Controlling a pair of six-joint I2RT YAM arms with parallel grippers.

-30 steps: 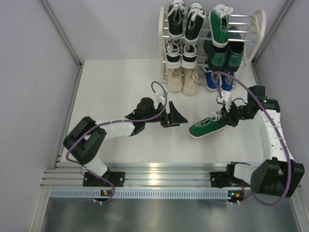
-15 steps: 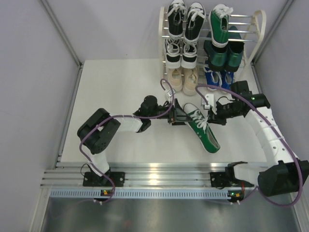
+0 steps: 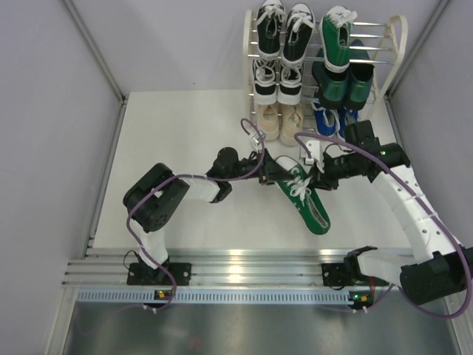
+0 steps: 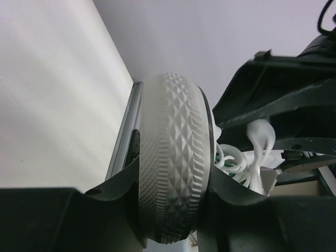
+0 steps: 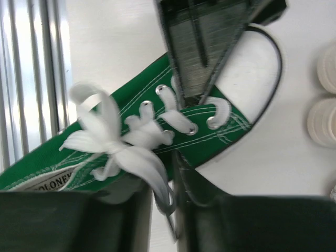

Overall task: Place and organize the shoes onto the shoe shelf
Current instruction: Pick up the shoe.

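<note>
A green sneaker (image 3: 310,208) with white laces hangs slantwise above the white table, toe pointing toward the shelf. My left gripper (image 3: 275,171) is shut on its white toe cap (image 4: 173,168), with a finger pressed on either side. My right gripper (image 3: 316,177) sits at the laces, its jaws nearly together with a white lace loop (image 5: 157,178) caught between them. The shoe shelf (image 3: 396,44) stands at the back and holds the other green sneaker (image 3: 336,37), two black-and-white pairs (image 3: 284,33), beige lace-ups (image 3: 281,122), dark green dress shoes (image 3: 341,85) and blue sneakers (image 3: 334,122).
Grey walls close in the table on the left (image 3: 44,111) and right. A metal rail (image 3: 236,268) runs along the near edge by the arm bases. On the top tier, a bare stretch of bars (image 3: 369,33) lies beside the single green sneaker.
The right arm carried the green sneaker left to the table's middle and turned its toe toward the left gripper. The left gripper went from open to shut on the toe cap.
</note>
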